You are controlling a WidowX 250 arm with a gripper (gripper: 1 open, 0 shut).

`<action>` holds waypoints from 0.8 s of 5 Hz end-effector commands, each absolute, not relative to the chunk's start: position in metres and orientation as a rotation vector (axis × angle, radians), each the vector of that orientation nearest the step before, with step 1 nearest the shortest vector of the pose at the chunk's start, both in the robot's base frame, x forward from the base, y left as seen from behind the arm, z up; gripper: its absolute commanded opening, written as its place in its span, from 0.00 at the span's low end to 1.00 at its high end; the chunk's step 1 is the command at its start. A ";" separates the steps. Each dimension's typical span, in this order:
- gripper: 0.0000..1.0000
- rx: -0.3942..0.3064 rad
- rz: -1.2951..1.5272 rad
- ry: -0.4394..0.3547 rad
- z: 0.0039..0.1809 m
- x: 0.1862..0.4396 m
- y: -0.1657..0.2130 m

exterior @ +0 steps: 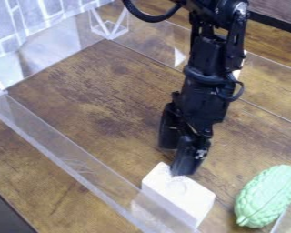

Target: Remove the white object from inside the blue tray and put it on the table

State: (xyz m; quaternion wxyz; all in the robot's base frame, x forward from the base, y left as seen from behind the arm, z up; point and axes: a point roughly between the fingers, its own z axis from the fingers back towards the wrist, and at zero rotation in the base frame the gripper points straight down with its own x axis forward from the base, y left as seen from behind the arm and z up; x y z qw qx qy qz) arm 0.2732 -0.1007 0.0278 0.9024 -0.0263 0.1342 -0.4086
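The white object (178, 194) is a small pale block lying flat on the dark wooden table (99, 100) near the bottom edge of the camera view. My black gripper (180, 157) points steeply down just behind it, jaws open and nothing between them. The nearer fingertip (187, 168) hangs at the block's far edge; whether it touches the block cannot be told. No blue tray is in view.
A green bumpy gourd-shaped thing (268, 195) lies at the bottom right, close to the block. A clear plastic wall (57, 155) runs along the table's left and front sides. A clear plastic corner piece of the wall, with bright edges, stands at the back left.
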 end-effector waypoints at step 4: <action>1.00 -0.056 -0.884 0.332 0.020 0.259 -0.101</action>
